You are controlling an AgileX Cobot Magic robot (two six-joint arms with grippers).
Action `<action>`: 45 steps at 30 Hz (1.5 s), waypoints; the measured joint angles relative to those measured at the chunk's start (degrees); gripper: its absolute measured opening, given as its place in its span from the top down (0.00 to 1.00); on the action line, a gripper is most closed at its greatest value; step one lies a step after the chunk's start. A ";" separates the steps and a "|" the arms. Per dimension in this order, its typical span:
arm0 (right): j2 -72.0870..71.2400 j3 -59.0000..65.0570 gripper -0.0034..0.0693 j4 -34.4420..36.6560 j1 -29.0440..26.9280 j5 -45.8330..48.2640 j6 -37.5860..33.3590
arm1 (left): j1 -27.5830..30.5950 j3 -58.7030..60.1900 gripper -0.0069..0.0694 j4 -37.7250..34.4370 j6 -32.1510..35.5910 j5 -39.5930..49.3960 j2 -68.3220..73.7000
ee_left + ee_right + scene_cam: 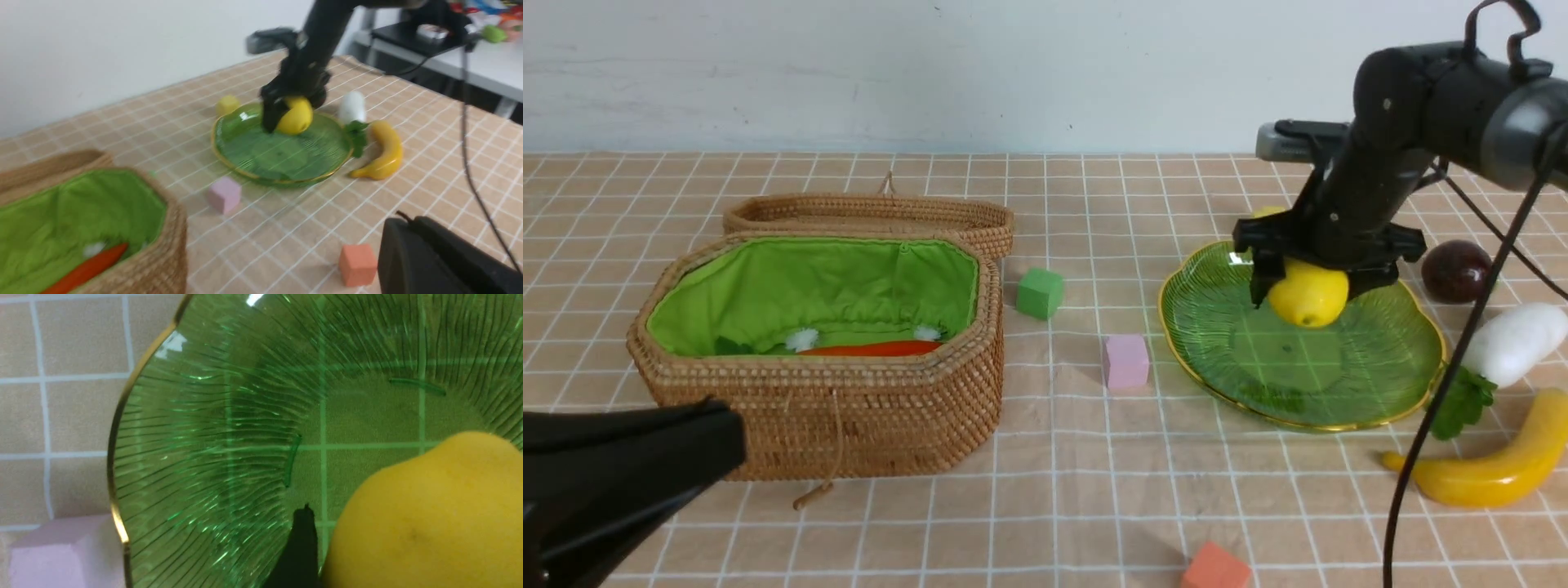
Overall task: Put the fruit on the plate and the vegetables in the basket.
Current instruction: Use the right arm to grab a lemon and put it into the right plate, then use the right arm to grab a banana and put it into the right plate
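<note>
My right gripper hangs over the green glass plate, its jaws wide and shut on the yellow lemon, which is clear of the glass. In the right wrist view the lemon fills the corner beside one dark finger above the plate. The maroon fruit, white radish and banana lie on the cloth right of the plate. An orange carrot lies in the open basket. My left gripper is shut and empty, high in front of the basket.
Foam cubes lie about: green beside the basket, pink just left of the plate, orange near the front edge, yellow behind the plate. The basket lid lies open at the back. A black cable hangs across the radish.
</note>
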 joint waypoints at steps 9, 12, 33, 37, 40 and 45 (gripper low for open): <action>-1.86 0.38 0.06 -2.00 -0.07 4.36 0.83 | 0.00 0.00 0.93 -4.14 6.27 1.21 0.25; -4.48 0.56 0.14 -3.04 -0.07 7.17 0.76 | 0.00 0.00 0.93 -4.14 6.31 1.90 0.25; -17.19 37.11 0.24 6.25 -22.90 -10.70 6.06 | 0.00 0.00 0.92 -4.14 6.52 2.33 0.27; -13.87 37.11 0.24 6.32 -22.90 -12.13 5.52 | 0.00 0.00 0.92 -4.14 6.57 2.33 0.27; -12.89 37.02 0.33 5.77 -22.96 -11.57 3.42 | 0.00 0.00 0.92 -4.14 6.57 2.33 0.27; -13.82 37.02 0.52 2.82 -22.96 -6.79 1.21 | 0.00 0.00 0.92 -4.14 6.57 2.33 0.27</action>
